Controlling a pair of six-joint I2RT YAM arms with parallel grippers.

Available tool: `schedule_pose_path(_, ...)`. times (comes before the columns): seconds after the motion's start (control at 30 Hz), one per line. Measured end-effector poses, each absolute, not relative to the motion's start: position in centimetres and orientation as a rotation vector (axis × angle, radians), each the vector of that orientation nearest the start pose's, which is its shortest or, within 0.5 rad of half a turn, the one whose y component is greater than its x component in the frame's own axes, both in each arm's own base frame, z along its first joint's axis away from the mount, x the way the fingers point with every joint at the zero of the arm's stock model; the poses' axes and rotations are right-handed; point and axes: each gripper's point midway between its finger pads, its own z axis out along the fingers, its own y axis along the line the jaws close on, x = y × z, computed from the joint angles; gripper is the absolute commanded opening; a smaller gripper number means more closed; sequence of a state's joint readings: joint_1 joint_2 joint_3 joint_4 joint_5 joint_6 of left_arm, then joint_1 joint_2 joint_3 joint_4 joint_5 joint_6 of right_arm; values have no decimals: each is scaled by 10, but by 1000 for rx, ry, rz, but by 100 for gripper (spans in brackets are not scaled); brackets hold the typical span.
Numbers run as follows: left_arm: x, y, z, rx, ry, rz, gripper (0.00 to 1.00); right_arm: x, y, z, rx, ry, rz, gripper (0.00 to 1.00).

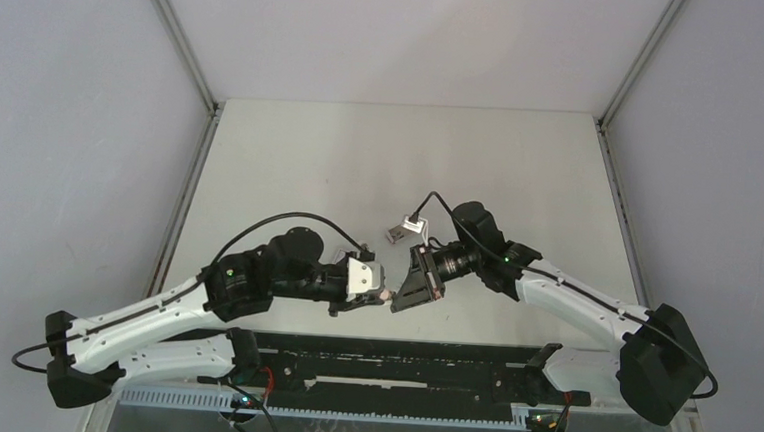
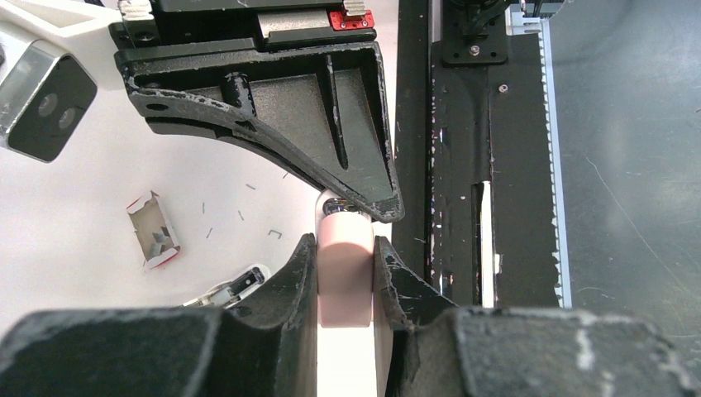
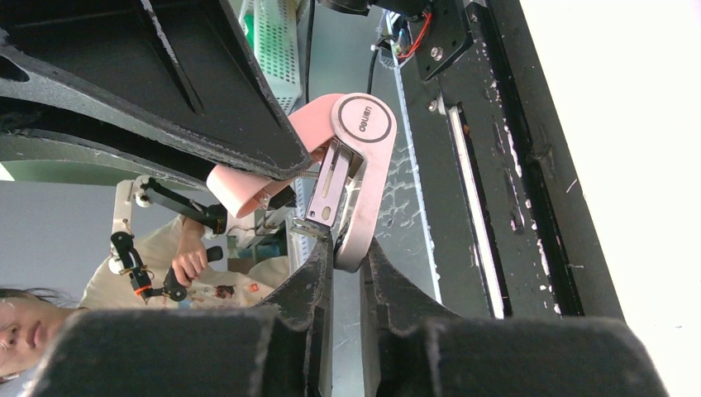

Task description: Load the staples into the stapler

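White table [image 1: 362, 155] below; pink stapler [image 3: 365, 157] mid-air, left hand [image 2: 344, 248] pinching body, right hand [image 3: 349, 252] pinching pink lower arm.

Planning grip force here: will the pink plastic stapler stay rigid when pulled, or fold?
Likely folds: the pink plastic stapler has its grey arm swung open about a round hinge. Its smooth shell may slip. Probably light, being small.

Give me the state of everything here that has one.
stapler: hinged open, held between both grippers.
left gripper: shut on the stapler's pink part.
right gripper: shut on the stapler's pink lower arm.
staple box: open, lying on the table.
loose staples: scattered on the table near the box.
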State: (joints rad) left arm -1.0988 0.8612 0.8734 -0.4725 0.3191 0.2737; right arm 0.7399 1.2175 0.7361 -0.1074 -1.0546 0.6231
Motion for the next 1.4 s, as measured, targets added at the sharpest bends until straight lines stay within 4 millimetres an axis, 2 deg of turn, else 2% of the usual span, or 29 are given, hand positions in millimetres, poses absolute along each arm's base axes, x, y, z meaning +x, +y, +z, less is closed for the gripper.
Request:
schedule_pose_path(0.17,98,-278,240,1453,1468,-805,9,98,301,199,-833,2273,1822,0)
schedule_pose_path(0.43,110,-270,263,1334,1404,-744,16,116,283,221,-772,2165,1767,0)
schedule_pose_path(0.73,118,-263,259,1306,1435,-689,17,120,264,231,-732,2124,1696,0)
schedule_pose_path(0.77,118,-263,258,1305,1439,-685,23,120,263,231,-731,2121,1692,0)
schedule_pose_path(0.93,120,-261,253,1300,1467,-667,38,122,258,229,-718,2119,1677,0)
schedule_pose_path(1.17,136,-246,242,1203,1573,-574,58,119,250,224,-696,2140,1669,0)
schedule_pose_path(1.4,134,-231,239,1079,1616,-605,76,118,247,220,-686,2146,1660,0)
